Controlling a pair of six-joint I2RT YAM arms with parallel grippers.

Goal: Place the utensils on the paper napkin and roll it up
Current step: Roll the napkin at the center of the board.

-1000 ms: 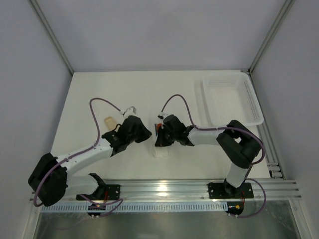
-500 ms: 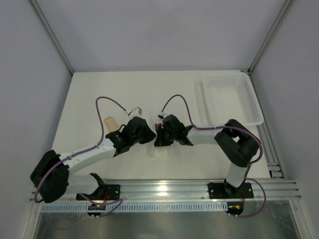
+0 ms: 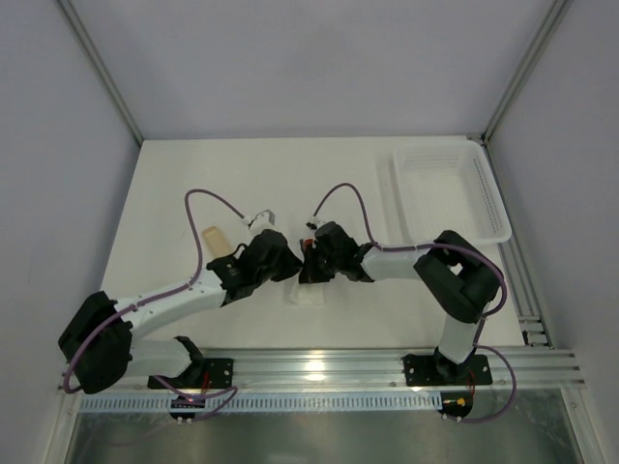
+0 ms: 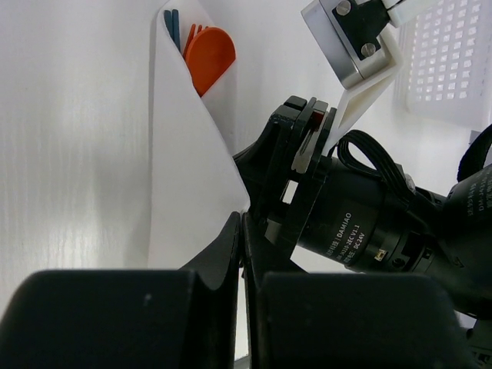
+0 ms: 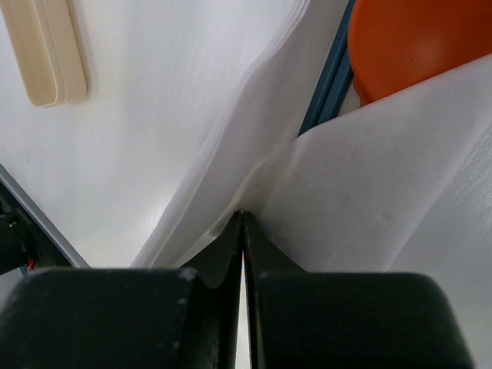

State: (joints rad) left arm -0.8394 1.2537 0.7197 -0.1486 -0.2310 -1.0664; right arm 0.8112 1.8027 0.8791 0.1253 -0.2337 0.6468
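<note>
Your right gripper [image 5: 243,217] pinches the paper napkin [image 4: 184,154], folded over orange and blue utensils [image 4: 209,55]; your left gripper [image 4: 241,221] is closed; the tan open case lies outside, rolling unfinished.

1. The surface [image 3: 290,184] is flat and off-white.
2. Plain pale grey walls [image 3: 309,58] stand around it.
3. Thin metal posts [image 3: 97,72] run up the corners.
4. A shiny metal rail [image 3: 319,365] lines the near edge and catches the light.
</note>
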